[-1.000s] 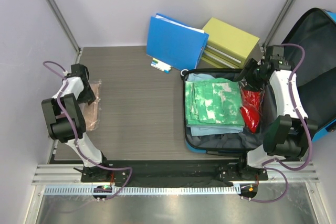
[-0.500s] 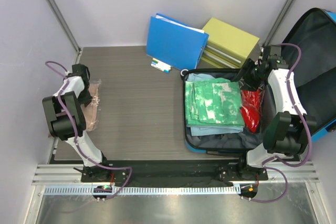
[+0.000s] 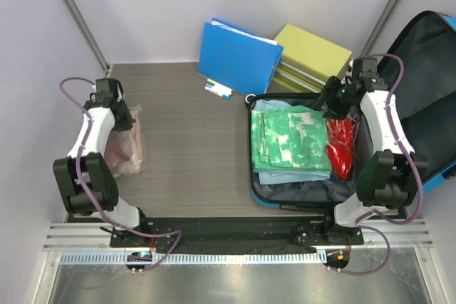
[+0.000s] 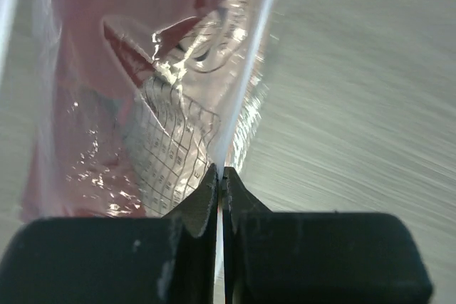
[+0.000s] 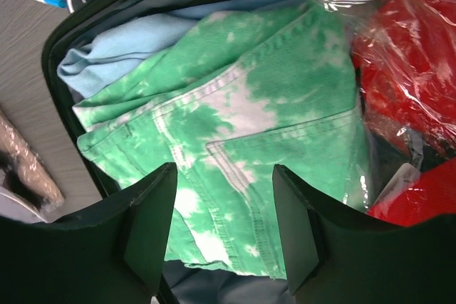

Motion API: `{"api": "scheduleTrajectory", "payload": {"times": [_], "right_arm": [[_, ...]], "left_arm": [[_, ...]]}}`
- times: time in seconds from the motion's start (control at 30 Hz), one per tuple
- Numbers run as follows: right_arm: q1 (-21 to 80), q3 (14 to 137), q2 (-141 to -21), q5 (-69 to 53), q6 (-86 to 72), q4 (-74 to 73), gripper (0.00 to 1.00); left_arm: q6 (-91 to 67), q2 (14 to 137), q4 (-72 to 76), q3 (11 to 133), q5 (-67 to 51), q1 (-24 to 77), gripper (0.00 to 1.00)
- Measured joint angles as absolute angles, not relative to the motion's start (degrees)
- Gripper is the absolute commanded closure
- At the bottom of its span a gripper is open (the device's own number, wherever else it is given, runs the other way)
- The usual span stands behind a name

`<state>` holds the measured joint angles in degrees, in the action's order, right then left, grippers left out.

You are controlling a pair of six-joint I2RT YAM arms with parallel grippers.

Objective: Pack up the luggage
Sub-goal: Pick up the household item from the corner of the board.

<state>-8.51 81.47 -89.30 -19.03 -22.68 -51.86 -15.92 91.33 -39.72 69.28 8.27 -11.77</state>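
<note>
Plastic bag left of luggage | left gripper pinches its edge to carry | right gripper spread over luggage

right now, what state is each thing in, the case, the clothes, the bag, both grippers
luggage, open, lid laid back to the right, partly packed
green jeans, folded, lying in the luggage
red bundle, in clear wrap, inside the luggage beside the jeans
clear bag, on the table at the left, edge pinched
left gripper, shut on clear bag
right gripper, open, over the luggage, empty
blue folder, closed
</note>
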Motion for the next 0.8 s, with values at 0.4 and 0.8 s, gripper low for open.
{"api": "scheduleTrajectory", "payload": {"times": [0.4,0.8], "right_arm": [[-0.4,90.74,-90.45,-23.14,-19.81,-46.83,0.4],[12.27,92.9,-90.54,-30.04,-19.88,-38.54,0.39]], "left_arm": [[-25.85,81.38,-37.76,75.72,-21.04,1.48,1.0],[-35.75,81.73,-34.09,80.82,-36.45,6.02,1.0]]}}
